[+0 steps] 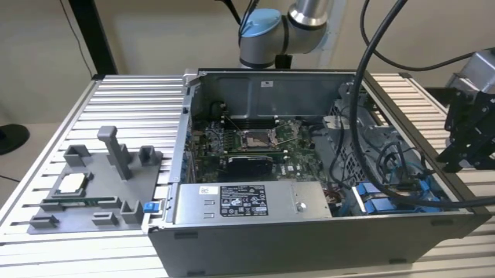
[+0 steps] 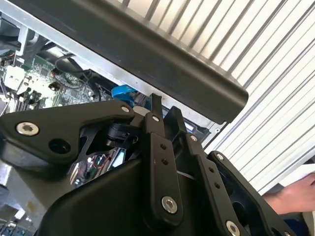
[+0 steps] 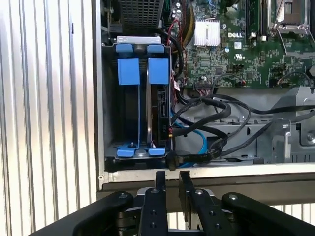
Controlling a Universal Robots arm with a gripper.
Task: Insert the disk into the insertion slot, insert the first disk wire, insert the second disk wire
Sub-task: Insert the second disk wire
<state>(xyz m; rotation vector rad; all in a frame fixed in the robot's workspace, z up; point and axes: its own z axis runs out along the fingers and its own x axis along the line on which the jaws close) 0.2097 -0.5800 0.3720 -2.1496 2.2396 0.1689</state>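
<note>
Item: open computer case on a slatted table. Claw: fingers narrowly parted, holding nothing, hanging just outside the case wall, in line with the insertion slot. Disk: appears to stand on edge inside the slot, beside an empty neighbouring bay, with blue fittings at both ends. Wires: a blue cable and black cables run to the disk's side; whether either is plugged in cannot be told. Also present: motherboard, power-supply box, and a person's hand over the table. Judged step: disk seated, wire work in hand. It calls for a careful reach over the wall into crowded cabling.
</note>
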